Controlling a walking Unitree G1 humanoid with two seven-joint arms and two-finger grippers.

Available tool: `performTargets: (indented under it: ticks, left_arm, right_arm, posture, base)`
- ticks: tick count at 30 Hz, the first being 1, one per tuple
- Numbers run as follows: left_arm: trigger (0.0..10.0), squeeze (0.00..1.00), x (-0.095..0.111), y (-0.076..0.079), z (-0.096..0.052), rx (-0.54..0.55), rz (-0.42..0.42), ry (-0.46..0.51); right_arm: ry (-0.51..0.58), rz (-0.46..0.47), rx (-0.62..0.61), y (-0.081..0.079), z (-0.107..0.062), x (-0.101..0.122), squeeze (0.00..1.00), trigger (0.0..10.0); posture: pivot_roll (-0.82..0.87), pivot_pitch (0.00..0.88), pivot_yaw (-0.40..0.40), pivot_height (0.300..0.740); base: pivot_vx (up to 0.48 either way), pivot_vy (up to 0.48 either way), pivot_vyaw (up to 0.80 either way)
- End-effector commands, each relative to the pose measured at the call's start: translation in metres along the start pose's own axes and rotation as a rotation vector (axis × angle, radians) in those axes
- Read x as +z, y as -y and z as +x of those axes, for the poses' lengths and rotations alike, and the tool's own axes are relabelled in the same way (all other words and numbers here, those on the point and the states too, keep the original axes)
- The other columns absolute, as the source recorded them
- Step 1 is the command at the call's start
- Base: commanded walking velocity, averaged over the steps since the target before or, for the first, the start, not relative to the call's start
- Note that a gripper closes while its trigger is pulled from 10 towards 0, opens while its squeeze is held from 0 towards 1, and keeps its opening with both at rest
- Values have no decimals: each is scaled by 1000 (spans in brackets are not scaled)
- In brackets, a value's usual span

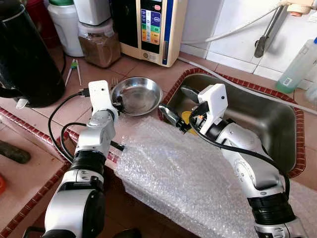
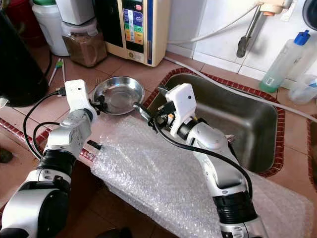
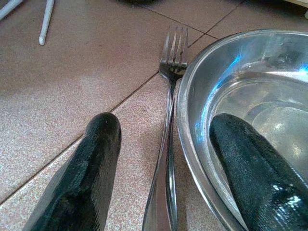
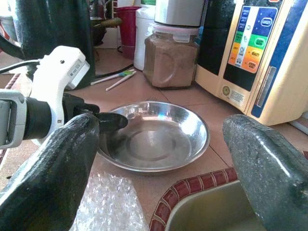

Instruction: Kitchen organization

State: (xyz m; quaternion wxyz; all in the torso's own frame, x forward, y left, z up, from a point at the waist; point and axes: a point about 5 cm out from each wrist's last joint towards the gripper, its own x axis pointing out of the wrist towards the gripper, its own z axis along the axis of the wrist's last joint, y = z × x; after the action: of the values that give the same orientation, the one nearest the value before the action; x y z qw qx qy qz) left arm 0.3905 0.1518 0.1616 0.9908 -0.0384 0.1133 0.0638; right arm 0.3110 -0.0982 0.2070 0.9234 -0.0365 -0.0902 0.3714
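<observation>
Now the left pincer (image 3: 166,159) straddles the steel bowl's (image 1: 137,95) rim beside a fork (image 3: 169,120).

Reddish tiled counter (image 1: 34,168), white wall (image 1: 237,20)

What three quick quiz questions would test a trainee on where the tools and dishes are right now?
1. True or false: one finger of the left tool is inside the bowl, the other outside its rim.
2. What lies on the counter right beside the bowl? A) knife B) fork C) spoon
3. Fill in: the right tool is open, pointing from the sink corner toward the ____.

Key:
1. True; the left wrist view shows the fingers straddling the rim.
2. B, the fork lies along the rim.
3. Bowl.
</observation>
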Motion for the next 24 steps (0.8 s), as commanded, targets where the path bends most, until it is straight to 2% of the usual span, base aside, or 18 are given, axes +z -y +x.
performTargets:
  ticks: [1,5,11,14,15,16,17,18,19,20,21,24]
  left_arm:
    - [0,0,0,0,0,-4,21,-5]
    - [0,0,0,-1,0,-3,26,-6]
    - [0,0,1,-1,0,-3,30,0]
    - [0,0,2,0,0,-4,31,2]
    - [0,0,3,-1,0,-3,38,9]
    - [0,0,3,-1,0,-3,43,13]
    - [0,0,4,-1,0,-2,43,16]
    - [0,0,4,-1,0,-2,43,17]
    - [0,0,4,-1,0,1,43,19]
    - [0,0,5,-1,0,2,43,20]
    - [0,0,6,-1,0,3,38,27]
    - [0,0,9,-1,-1,-4,27,55]
  right_arm:
    - [3,-14,5,1,-1,4,1000,10000]
    - [1,3,28,0,0,4,1000,10000]
    - [-23,42,125,-6,-4,4,1000,10000]
    - [-47,47,151,-7,-7,1,945,10000]
    - [-60,48,165,-8,-8,-1,863,10000]
    - [-70,47,175,-9,-9,-2,839,10000]
    - [-86,49,188,-10,-10,-4,761,10000]
    - [-96,51,196,-10,-10,-5,761,10000]
    - [-109,46,206,-11,-11,-6,682,10000]
    - [-118,42,214,-12,-12,-7,682,10000]
    - [-128,39,221,-13,-13,-9,596,10000]
    - [-151,31,234,-15,-15,-12,561,10000]
  posture:
    - [-68,97,-14,740]
    - [-68,95,-14,740]
    - [-69,92,-15,740]
    - [-69,92,-15,740]
    - [-69,93,-15,740]
    - [-69,93,-15,740]
    - [-70,93,-14,740]
    - [-70,93,-14,740]
    - [-71,93,-14,740]
    - [-71,93,-14,740]
    - [-71,94,-14,740]
    - [-71,95,-14,740]
  base:
    - [0,0,0]
    - [0,0,0]
    - [0,0,0]
    - [0,0,0]
    - [0,0,0]
    - [0,0,0]
    - [0,0,0]
    - [0,0,0]
    - [0,0,0]
    - [0,0,0]
    - [0,0,0]
    - [0,0,0]
